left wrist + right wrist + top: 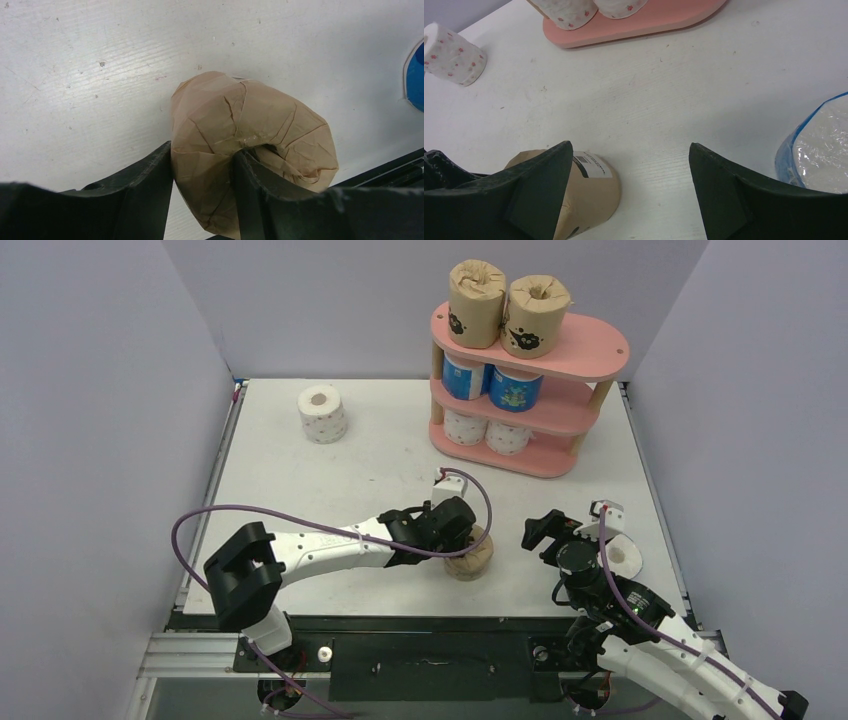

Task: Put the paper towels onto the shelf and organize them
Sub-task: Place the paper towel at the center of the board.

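1. White roll with pink dots [322, 413]: stands upright and alone, upper left of the table [300, 500], hollow core facing up. The right wrist view shows it at its upper left corner. No writing legible.

2. Left gripper [455, 530]: lower centre of the overhead view, clenched on item 3. Only the left wrist view shows how: one finger [145, 195] presses the outside of the wrap, and the other appears to sit in the hollow end.

3. Brown roll [472, 556]: stands upright on the table, close to the near edge. A white barcode sticker [591, 165] on its wrap shows only in the right wrist view; its print is too small to read.

4. Shelf [590, 345]: pink, three tiers, upper right of the overhead view at the back of the table.
   - Top: two brown rolls with black animal drawings [476, 302], upright, touching.
   - Middle: two blue patterned rolls [515, 388].
   - Bottom: two white dotted rolls [508, 436].
   - The right end of every tier is bare board.

5. Right gripper [545, 532]: lower right, jaws spread wide, grasping nothing. Bare tabletop shows between the fingers, stretching to the shelf's base.

6. Blue-wrapped roll [819, 150]: on the table just right of the right gripper, near the right edge. The overhead view shows only its pale end; the left wrist view catches a blue sliver at its right border.
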Controlling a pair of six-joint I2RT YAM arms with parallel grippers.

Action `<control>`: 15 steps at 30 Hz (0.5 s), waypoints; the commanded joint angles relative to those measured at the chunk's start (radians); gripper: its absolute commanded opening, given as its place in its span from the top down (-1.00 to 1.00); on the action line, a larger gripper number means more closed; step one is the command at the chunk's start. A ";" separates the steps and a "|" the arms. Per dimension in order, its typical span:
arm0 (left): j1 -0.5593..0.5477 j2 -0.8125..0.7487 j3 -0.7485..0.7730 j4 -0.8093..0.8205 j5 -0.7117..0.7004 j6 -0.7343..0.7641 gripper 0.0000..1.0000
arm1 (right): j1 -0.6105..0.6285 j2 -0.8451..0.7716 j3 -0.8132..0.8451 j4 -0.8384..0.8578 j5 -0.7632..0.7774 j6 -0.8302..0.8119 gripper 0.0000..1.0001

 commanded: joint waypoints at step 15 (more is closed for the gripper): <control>-0.011 -0.048 0.047 0.036 0.023 0.003 -0.45 | -0.007 0.014 0.039 -0.002 -0.015 -0.022 -0.61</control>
